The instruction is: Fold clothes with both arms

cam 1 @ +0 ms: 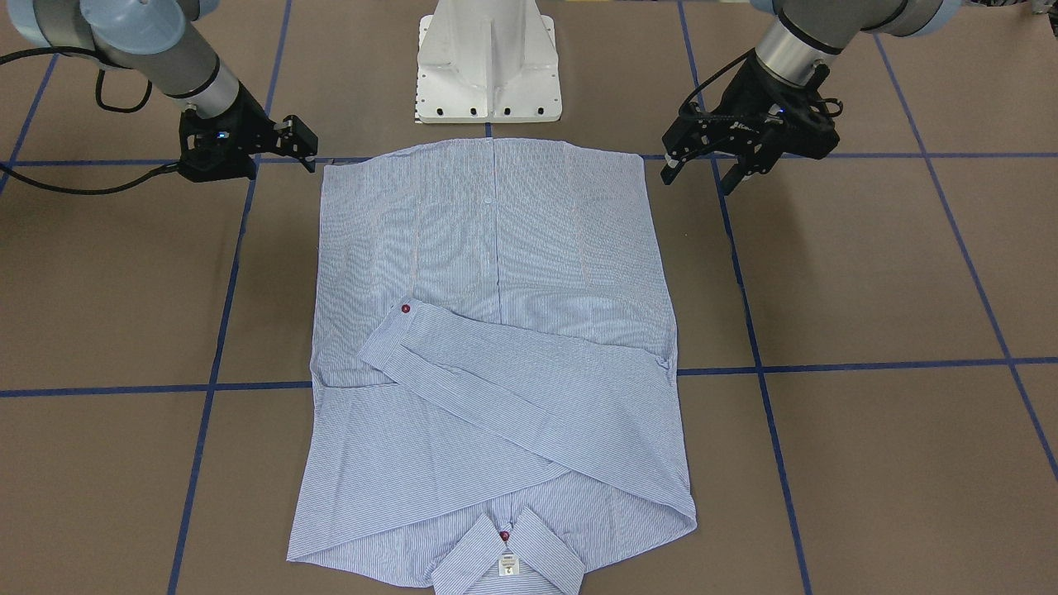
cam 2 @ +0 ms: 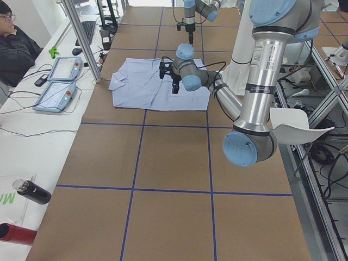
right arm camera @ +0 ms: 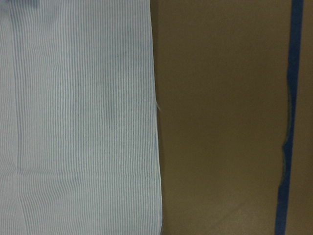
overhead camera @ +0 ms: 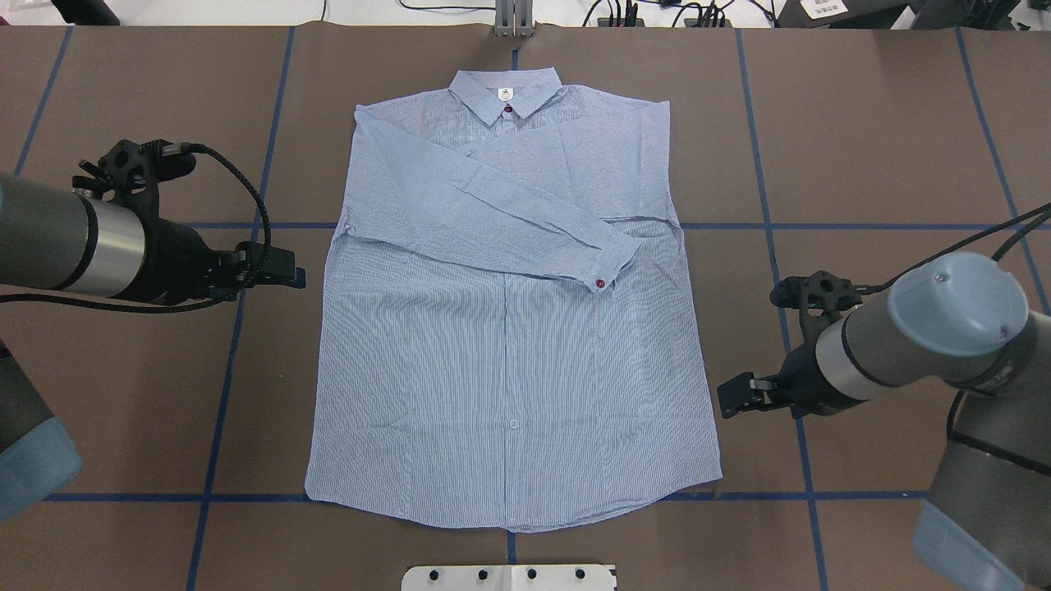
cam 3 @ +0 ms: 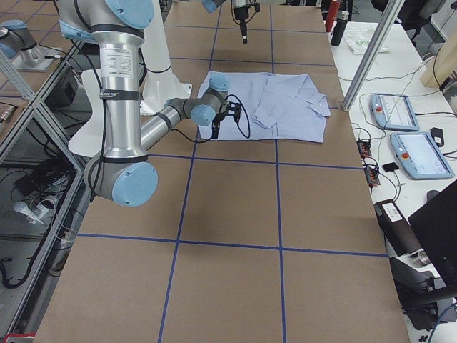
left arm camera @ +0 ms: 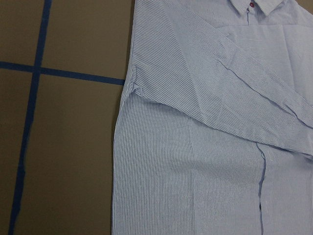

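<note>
**Front-facing view:** The shirt (cam 1: 496, 248) lies flat at mid-width of the table (cam 1: 868, 289). Its hem is toward the robot-side edge, just before the white pedestal (cam 1: 489, 66), and its collar (cam 1: 529, 554) is toward the operators' edge. One sleeve (cam 1: 529, 364) is folded across the chest. The left gripper (cam 1: 701, 172) hangs beside one hem corner with its fingers spread, grasping nothing. The right gripper (cam 1: 302, 149) sits beside the other hem corner. It is open as well, grasping nothing.

**Overhead view:** Both grippers stand just off the shirt's side edges, clear of the fabric. The right gripper (overhead camera: 735, 396) is nearer the hem than the left gripper (overhead camera: 283, 271).

**Side views:** The shirt (cam 2: 141, 81) lies flat toward the far part of the table. These views add nothing on the claws.

**Left wrist view:** A side edge of the shirt (left arm camera: 195, 147) and the folded sleeve are visible.

**Right wrist view:** A straight side edge of the shirt (right arm camera: 78, 122) lies against bare table.
</note>
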Robot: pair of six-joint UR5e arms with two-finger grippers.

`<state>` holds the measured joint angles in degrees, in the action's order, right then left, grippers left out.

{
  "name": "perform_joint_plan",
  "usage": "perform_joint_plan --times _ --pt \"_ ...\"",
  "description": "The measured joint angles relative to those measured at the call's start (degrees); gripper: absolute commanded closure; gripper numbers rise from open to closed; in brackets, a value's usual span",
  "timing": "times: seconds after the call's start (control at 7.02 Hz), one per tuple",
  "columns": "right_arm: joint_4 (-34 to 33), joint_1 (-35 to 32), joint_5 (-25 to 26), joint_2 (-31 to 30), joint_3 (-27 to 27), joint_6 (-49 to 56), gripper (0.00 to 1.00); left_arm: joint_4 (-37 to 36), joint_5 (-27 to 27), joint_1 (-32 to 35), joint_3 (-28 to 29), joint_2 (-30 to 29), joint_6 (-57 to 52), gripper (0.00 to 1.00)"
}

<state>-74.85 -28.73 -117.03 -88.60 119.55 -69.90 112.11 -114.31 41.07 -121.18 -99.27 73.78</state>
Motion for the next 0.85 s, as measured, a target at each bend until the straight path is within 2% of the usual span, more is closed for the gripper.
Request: perform_joint_plan --times 0.28,0.43,0.71,0.85 --pt "0.0 7.3 5.7 0.5 -0.8 -3.0 0.06 0.0 0.7 -0.7 0.1 -0.1 0.0 0.0" --pt "0.1 9.3 6.7 1.1 -1.8 -3.4 0.09 0.0 0.8 -0.8 0.1 -0.1 0.0 0.0" --pt "0.0 10.8 7.2 3.1 -4.1 -3.7 0.22 0.0 0.8 -0.8 0.2 -0.2 0.0 0.0" --pt "-0.1 11.0 7.2 3.5 -4.5 -3.7 0.24 0.0 0.8 -0.8 0.2 -0.2 0.0 0.0"
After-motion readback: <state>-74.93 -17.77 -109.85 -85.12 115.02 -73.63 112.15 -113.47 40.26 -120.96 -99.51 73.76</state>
